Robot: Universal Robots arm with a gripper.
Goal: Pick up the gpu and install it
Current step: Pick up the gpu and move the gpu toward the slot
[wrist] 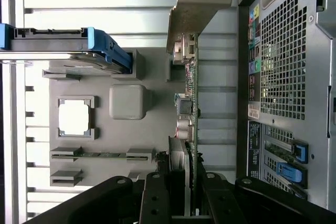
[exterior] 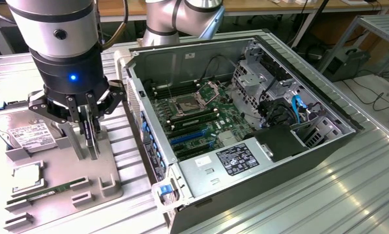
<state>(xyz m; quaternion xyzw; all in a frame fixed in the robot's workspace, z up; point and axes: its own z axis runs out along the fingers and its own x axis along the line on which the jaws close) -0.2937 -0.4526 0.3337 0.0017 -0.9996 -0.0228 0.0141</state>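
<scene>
Lying open on the exterior view's right, the computer case (exterior: 246, 187) shows its motherboard (exterior: 201, 114). Just beside it, on the exterior view's left, a grey holder tray (exterior: 110, 183) carries loose parts. The gripper (wrist: 184, 200) reaches straight down over this tray, its jaws pinching the gpu (wrist: 191, 74), which stands on edge with its pale bracket (wrist: 197, 9) at the far end; whether the card has left its slot is hard to tell. Nearby in the tray sit the hard drive (exterior: 22, 132), the processor chip (exterior: 26, 176) and the RAM stick (exterior: 51, 191).
</scene>
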